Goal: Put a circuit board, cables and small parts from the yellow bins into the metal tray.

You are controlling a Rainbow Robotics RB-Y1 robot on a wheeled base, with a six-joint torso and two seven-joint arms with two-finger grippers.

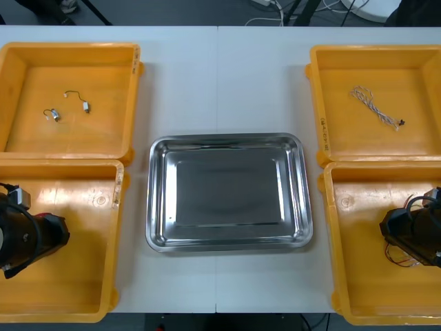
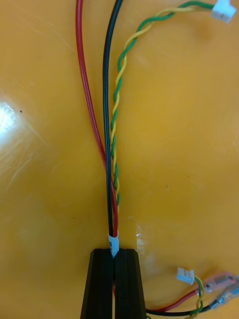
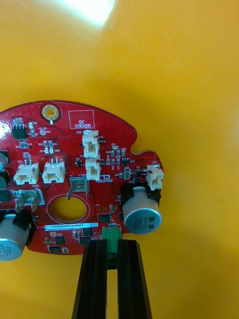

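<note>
Nearest, down in the near left yellow bin [image 1: 103, 200]: found the left end effector [image 3: 111, 244] pinched narrow on the green connector block [image 3: 111, 234] at the rim of a round red circuit board [image 3: 74, 164], board flat on the bin floor. Judged a sensible hold: takes the 1 raised feature at the edge and spares the capacitors [image 3: 142, 219] and white sockets [image 3: 90, 147]. Opposite, in the near right yellow bin [image 1: 358, 276]: found the right end effector [image 2: 115, 251] shut tight on a cable bundle [image 2: 112, 149] right at its white label [image 2: 113, 243], with 1 red lead, 1 black lead and 1 yellow-and-green twisted pair fanning away over the bin floor. Likely gripped there to catch all strands together in 1 lift. Between the bins, at mid surface [image 1: 207, 83]: metal tray [image 1: 227, 140], bare and shiny, nothing in it yet; set midway, presumably to serve both arms alike. Farther back, far left bin [image 1: 69, 131]: 2 small metal parts [image 1: 52, 114] on thin leads, apart from each other. Far right bin [image 1: 372, 138]: 1 pale twisted cable [image 1: 375, 107], lying diagonal, untouched. Reckoned stage: both grasps made, lift and carry to tray not yet done.
</note>
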